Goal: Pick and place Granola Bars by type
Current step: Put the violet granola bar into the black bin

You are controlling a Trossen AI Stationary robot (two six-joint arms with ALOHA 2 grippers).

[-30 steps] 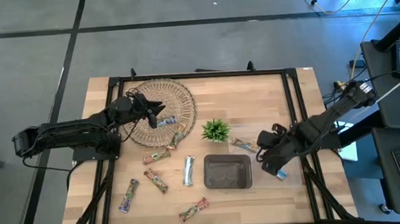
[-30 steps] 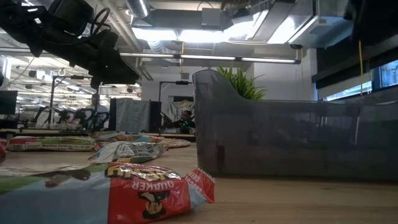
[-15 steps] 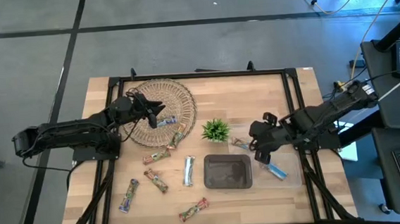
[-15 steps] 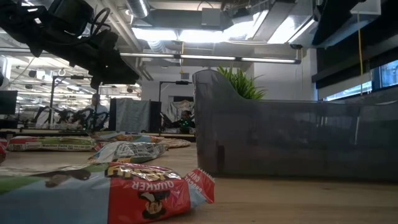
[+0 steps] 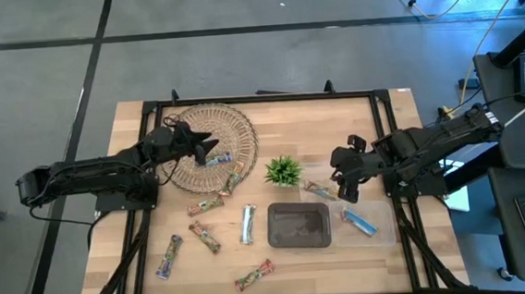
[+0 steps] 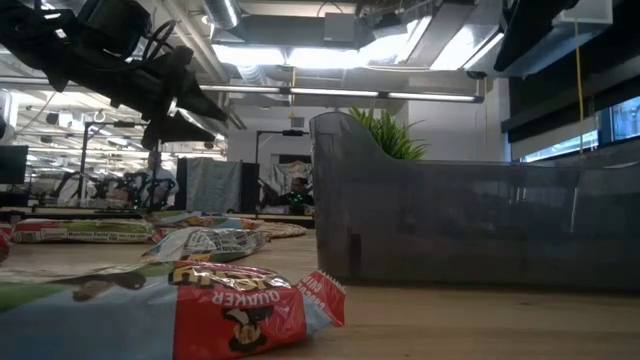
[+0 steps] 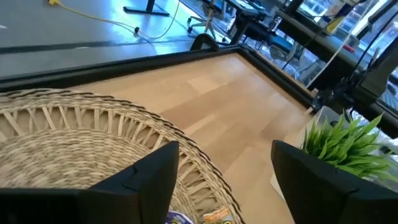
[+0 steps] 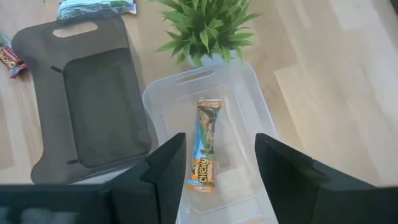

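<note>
meanwhile right tool (image 8: 214, 163) hovers open above clear bin (image 8: 252, 93).

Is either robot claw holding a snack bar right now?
No. The right gripper is open above the clear bin, and the left gripper is open over the wicker basket.

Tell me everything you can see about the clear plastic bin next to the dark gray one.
The clear bin is a shallow, see-through plastic tray with rounded corners and a slot handle at the end toward the small plant. It sits flat on the wooden table, alongside the dark gray bin. The right wrist view shows one Chewy granola bar lying flat inside; the high view shows a blue bar in another clear bin. The right gripper hovers open above it.
</note>
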